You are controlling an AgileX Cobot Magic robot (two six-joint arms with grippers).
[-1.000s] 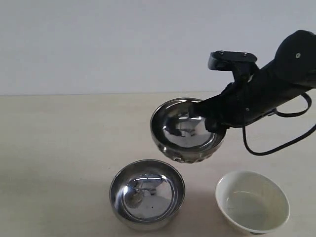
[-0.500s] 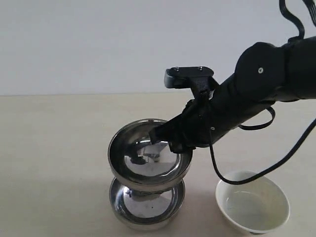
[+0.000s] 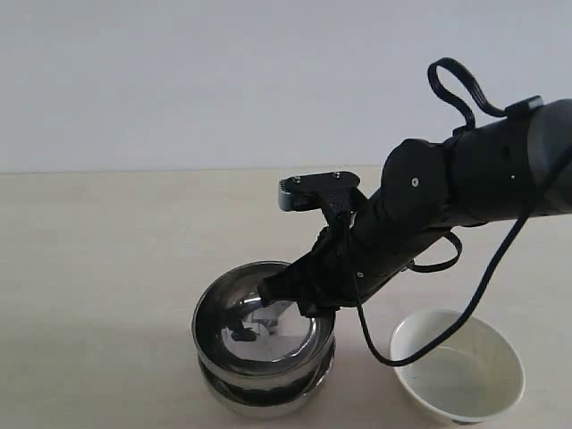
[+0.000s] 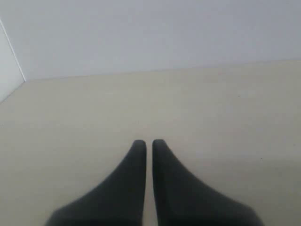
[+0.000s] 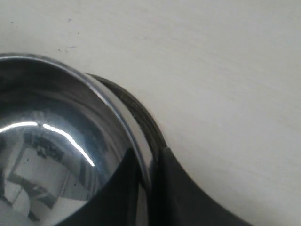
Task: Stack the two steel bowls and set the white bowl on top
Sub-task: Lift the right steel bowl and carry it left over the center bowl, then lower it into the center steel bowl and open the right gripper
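Observation:
The two steel bowls stand nested at the front centre of the table: the upper steel bowl (image 3: 255, 335) sits inside the lower steel bowl (image 3: 259, 398), of which only the rim and side show. My right gripper (image 3: 288, 299) is shut on the upper bowl's right rim, one finger inside and one outside. In the right wrist view the upper bowl's rim (image 5: 120, 115) runs between the fingers of the right gripper (image 5: 146, 162), and the lower bowl's edge (image 5: 141, 117) shows just outside it. The white bowl (image 3: 458, 365) sits upright to the right, apart from the stack. My left gripper (image 4: 147, 143) is shut on nothing, over bare table.
The beige table (image 3: 107, 259) stretches to a pale wall behind. My right arm (image 3: 447, 201) and its looping cable (image 3: 465, 304) hang above and beside the white bowl. In the left wrist view a white wall corner (image 4: 9, 56) borders the table.
The right gripper carried the steel bowl from mid-air at the right down and to the left, and it now rests inside the other steel bowl. The white bowl has not moved.

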